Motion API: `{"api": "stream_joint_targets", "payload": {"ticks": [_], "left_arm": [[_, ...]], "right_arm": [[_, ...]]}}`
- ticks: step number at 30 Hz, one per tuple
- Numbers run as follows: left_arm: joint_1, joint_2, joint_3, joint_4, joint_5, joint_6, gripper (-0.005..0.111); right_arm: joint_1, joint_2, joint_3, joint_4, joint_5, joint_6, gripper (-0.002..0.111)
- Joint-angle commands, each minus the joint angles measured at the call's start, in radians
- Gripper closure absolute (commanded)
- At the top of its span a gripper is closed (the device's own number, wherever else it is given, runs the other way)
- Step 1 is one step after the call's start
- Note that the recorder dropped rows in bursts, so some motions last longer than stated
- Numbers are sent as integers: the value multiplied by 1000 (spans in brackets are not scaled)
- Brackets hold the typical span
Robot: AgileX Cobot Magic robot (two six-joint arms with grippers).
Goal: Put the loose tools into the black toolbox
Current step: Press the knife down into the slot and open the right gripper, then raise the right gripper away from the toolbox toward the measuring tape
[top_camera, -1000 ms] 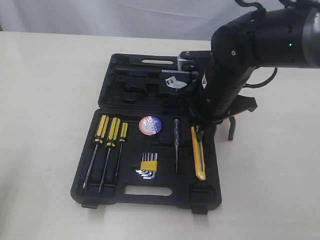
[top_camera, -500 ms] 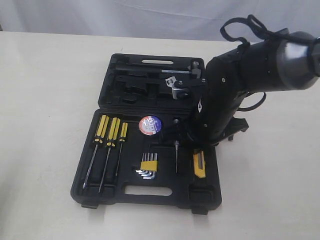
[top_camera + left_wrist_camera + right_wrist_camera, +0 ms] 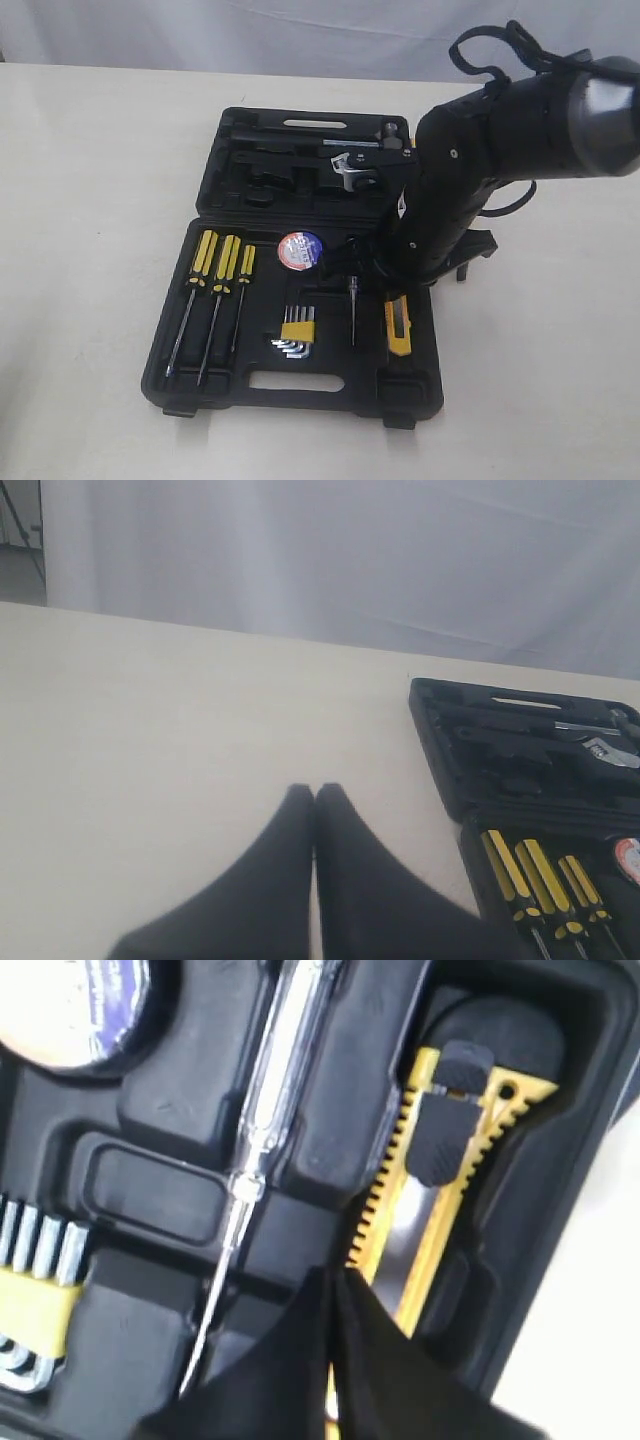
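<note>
The right pincer (image 3: 335, 1280) is being held clenched over the yellow-black utility knife (image 3: 440, 1190), seated in the black toolbox's (image 3: 300, 382) right-hand recess, and the left pincer (image 3: 314, 792) clenched above the desk (image 3: 150, 730).

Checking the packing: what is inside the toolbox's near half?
Three screwdrivers, tape roll, hex key set, clear-handled tester screwdriver and yellow utility knife. The right arm covers the knife's far end in the exterior view.

Black arm (image 3: 470, 150), looped cable (image 3: 458, 50), tapered right pincer (image 3: 334, 1274)
</note>
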Motion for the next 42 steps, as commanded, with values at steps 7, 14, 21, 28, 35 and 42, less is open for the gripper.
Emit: {"api": "stream_joint_targets", "payload": {"ticks": [7, 14, 21, 28, 35, 42], "left_arm": [[-6, 4, -5, 5, 1, 0, 107], [-6, 4, -5, 5, 1, 0, 107], [-6, 4, -5, 5, 1, 0, 107], [-6, 4, -5, 5, 1, 0, 107], [-6, 4, -5, 5, 1, 0, 107], [-6, 4, -5, 5, 1, 0, 107]], "right_arm": [[-4, 40, 4, -29, -30, -12, 108], [-4, 57, 4, -37, -36, -12, 108], [-4, -75, 4, -35, -36, -3, 108], [-6, -259, 4, -88, 59, 37, 108], [-6, -368, 4, -170, 137, 92, 108], [-6, -545, 4, -304, 283, 193, 108]]}}
